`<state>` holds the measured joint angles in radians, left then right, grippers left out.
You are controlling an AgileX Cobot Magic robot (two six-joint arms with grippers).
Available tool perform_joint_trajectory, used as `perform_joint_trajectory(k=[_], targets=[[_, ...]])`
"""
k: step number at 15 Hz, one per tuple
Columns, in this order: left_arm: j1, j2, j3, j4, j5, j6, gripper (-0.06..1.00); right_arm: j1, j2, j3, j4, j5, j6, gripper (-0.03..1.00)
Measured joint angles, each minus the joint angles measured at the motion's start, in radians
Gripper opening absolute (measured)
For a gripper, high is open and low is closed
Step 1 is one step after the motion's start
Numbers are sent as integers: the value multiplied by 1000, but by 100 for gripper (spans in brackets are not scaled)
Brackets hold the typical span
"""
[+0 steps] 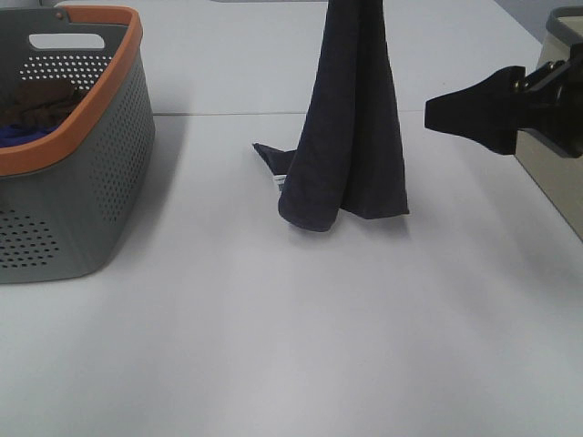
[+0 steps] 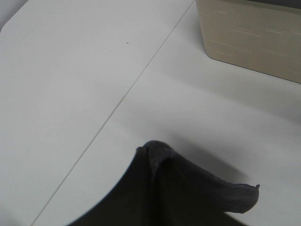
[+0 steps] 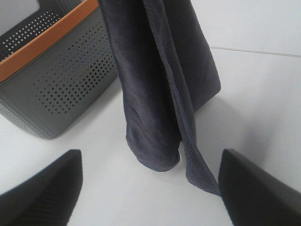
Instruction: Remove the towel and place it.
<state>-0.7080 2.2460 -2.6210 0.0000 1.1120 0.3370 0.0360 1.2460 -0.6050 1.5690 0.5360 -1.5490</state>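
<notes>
Soft, even light is washing the white table (image 1: 291, 364); faint shadows are pooling beneath the towel (image 1: 351, 118) and basket (image 1: 73, 182).

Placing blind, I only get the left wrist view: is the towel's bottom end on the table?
Observer: No. In the exterior view the towel hangs upright and its lower folds are clear above the table.
Operator: Where's the other arm?
Observer: The right gripper is open. It faces the towel from the right of the exterior view and is apart from it.
Operator: Basket in the way?
Observer: No. The basket, grey with an orange rim, stands left of the towel without touching it. A brown cloth and a blue cloth lie inside.
</notes>
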Motion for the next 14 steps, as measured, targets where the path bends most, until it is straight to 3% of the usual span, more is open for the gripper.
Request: perform_joint_trajectory(k=[3,7,14], targets=[[0,-25,0,0,-1,6,0,0,117,0,128,0,-176,71],[0,-36,0,-14,-1,8,0,0,246,-10,164,7,-362,71],[0,-36,0,-72,-1,30,0,0,389,-90,171,100,-402,71]])
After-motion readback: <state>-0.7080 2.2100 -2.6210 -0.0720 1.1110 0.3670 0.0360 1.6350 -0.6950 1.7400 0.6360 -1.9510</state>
